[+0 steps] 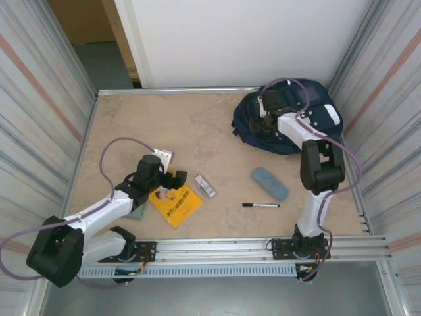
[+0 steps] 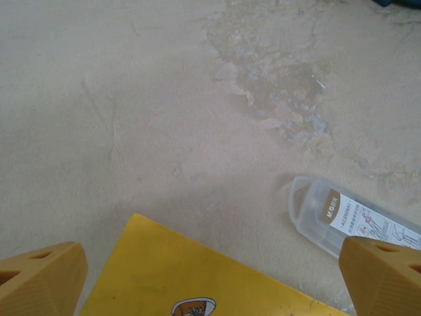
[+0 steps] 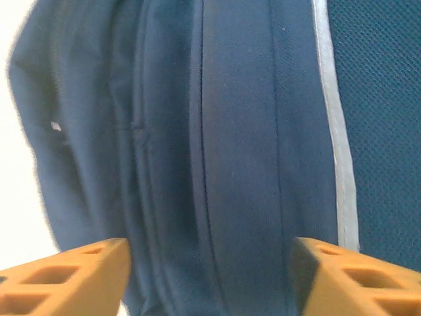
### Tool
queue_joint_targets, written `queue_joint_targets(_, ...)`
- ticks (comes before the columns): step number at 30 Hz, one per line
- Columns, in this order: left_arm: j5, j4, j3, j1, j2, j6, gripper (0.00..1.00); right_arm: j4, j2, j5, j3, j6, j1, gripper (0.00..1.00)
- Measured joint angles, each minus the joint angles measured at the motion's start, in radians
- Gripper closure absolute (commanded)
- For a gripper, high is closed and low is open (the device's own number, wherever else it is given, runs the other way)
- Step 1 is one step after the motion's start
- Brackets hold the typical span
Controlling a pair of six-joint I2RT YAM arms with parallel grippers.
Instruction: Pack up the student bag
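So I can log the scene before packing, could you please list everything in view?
student bag: one, navy blue, table's far right corner
booklet: one, yellow, near left
plastic case: one, clear, labelled, just right of booklet
oblong case: one, grey-blue, near right
pen: one, black, by near edge
table: one, beige
left end effector: one, orange fingers, open over booklet
right end effector: one, orange fingers, open at student bag
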Motion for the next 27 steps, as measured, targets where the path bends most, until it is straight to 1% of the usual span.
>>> queue_joint_targets(1, 0.004, 0.002, -0.001, 0.0, 0.0, 0.0, 0.01, -0.005, 0.023, 0.028, 0.019, -0.016, 0.007, 0.53)
queue_joint_targets(3, 0.01, 0.013, -0.001, 0.0, 0.0, 0.0, 0.01, -0.018, 0.06, 0.081, 0.043, -0.058, 0.021, 0.71)
queue_joint_targets(5, 0.01, 0.02, -0.001, 0.0, 0.003, 0.0, 0.01, -0.027, 0.076, 0.114, 0.05, -0.085, 0.026, 0.82)
queue_joint_targets(7, 0.019, 0.03, -0.001, 0.0, 0.014, 0.0, 0.01, -0.031, 0.077, 0.117, 0.053, -0.117, 0.025, 0.91)
queue_joint_targets(8, 0.025, 0.035, -0.001, 0.0, 0.022, 0.0, 0.01, -0.033, 0.076, 0.113, 0.058, -0.133, 0.026, 0.99)
queue_joint_targets(13, 0.052, 0.035, 0.003, 0.0, 0.065, 0.0, 0.01, -0.029, 0.073, 0.097, 0.066, -0.216, 0.04, 1.0)
queue_joint_targets(17, 0.073, 0.037, 0.005, 0.0, 0.069, 0.0, 0.01, -0.01, 0.05, 0.066, 0.062, -0.296, 0.077, 1.0)
queue_joint_targets(22, 0.077, 0.037, 0.005, 0.0, 0.069, 0.0, 0.01, 0.026, 0.002, -0.016, 0.047, -0.377, 0.16, 1.0)
queue_joint_targets(27, 0.086, 0.037, 0.005, 0.0, 0.069, 0.0, 0.01, 0.06, -0.012, -0.091, 0.047, -0.436, 0.263, 1.0)
